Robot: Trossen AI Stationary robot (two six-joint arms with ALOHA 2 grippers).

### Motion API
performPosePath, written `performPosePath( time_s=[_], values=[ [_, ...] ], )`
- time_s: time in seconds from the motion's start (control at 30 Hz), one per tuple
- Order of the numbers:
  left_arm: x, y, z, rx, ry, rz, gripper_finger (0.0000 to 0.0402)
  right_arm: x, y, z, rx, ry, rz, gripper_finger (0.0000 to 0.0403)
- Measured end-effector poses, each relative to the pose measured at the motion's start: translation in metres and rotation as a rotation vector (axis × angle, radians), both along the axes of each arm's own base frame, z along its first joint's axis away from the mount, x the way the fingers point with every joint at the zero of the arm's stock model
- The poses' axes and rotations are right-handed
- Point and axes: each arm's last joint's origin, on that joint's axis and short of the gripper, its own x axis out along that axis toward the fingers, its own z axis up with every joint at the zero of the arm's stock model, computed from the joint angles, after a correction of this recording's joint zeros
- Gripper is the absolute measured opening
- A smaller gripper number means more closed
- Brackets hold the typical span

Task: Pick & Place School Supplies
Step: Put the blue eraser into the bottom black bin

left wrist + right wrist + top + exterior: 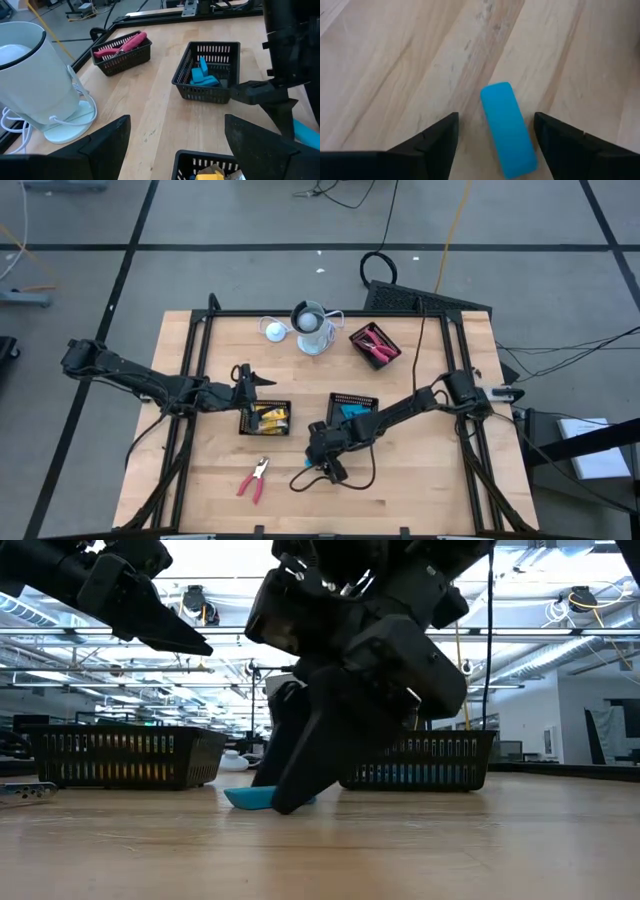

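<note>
trays: 3 | pliers: 2+ | cup: 1 | arms: 2

Both arms are matte black, built of slim tubular links joined by chunky rounded housings. Black cables loop loosely beside the right gripper. Each gripper, like the left gripper, ends in two flat, wedge-shaped black fingers with smooth, unmarked faces.

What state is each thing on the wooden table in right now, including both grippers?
Light-blue oblong piece: flat on the table, between the right gripper's open fingers.
Right gripper: open, down over the blue piece.
Left gripper: open, above the yellow-piece tray.
Red-handled pliers: loose on the table.
Middle black mesh tray: holds blue pieces.
Far black mesh tray: holds red-handled pliers.
Pale grey cup: upright.
</note>
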Motion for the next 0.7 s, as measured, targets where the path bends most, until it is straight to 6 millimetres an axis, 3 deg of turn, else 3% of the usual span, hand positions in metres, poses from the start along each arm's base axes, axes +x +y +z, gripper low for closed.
performPosePath(
  time_s=[0.17,0.37,0.7],
  values=[
    [0.0,0.0,0.0,0.0,0.0,0.0,0.0326,0.0,0.007,-0.006,-0.039,-0.02,0.002,0.0196],
    [0.0,0.0,0.0,0.0,0.0,0.0,0.0326,-0.003,0.014,-0.006,-0.08,-0.028,0.015,0.0049],
    [0.0,0.0,0.0,-0.001,0.0,0.0,0.0326,-0.007,0.017,0.006,-0.12,-0.051,-0.023,0.004]
  ],
)
